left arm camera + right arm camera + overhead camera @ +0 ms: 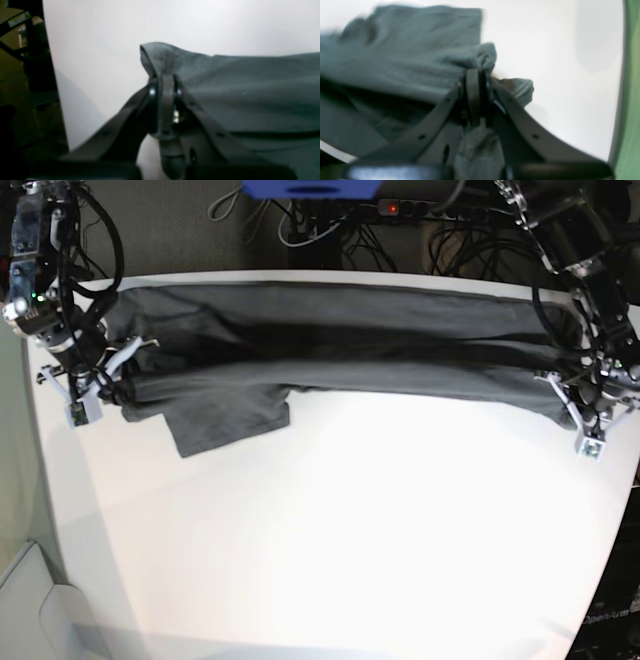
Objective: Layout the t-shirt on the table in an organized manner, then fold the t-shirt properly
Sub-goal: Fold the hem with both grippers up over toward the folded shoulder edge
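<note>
t-shirt [330,345] stretched between pincers | left pincer [165,82] clamped on t-shirt | right pincer [476,75] clamped on t-shirt

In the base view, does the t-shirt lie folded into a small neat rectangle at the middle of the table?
No, the t-shirt is stretched wide along the far edge of the table.
</note>
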### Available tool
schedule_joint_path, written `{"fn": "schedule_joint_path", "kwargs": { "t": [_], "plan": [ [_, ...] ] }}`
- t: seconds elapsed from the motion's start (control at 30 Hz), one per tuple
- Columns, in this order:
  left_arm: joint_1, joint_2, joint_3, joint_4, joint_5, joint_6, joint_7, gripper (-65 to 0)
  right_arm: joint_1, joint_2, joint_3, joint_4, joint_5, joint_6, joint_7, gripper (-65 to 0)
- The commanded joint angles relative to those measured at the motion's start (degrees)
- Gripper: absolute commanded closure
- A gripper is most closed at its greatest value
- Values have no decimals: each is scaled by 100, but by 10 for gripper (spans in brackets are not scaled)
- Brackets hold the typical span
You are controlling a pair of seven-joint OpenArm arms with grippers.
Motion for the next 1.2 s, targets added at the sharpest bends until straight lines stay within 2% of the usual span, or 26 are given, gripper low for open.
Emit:
{"fn": "schedule_joint_path", "kwargs": {
  "t": [0.0, 0.07, 0.17, 0.2, 0.67, 0.87, 1.17],
  "plan": [
    [-45, -163, -23, 109, 7, 19, -40, -9, 45, 90, 46, 105, 21, -4, 139, 0],
    [-45, -163, -23, 109, 7, 19, -31, -9, -61, 99, 143, 113, 21, 110, 139, 0],
    [87, -163, -32, 144, 7, 19, -31, -9, -157, 81, 345, 122, 12, 708, 130, 0],
    [131, -163, -32, 153, 7, 19, -31, -9, -166, 73, 380, 122, 12, 796, 112, 0],
    [562, -198, -32, 161, 7, 10, -31, -9, -825, 90, 468, 140, 4, 813, 139, 0],
    [720, -198, -14, 601, 7, 10, -22, -9, -984, 90, 468, 342, 4, 822, 139, 0],
    [826, -198, -6, 311, 7, 10, -31, -10, -1151, 99, 459, 298, 4, 822, 130, 0]
  ]
}}
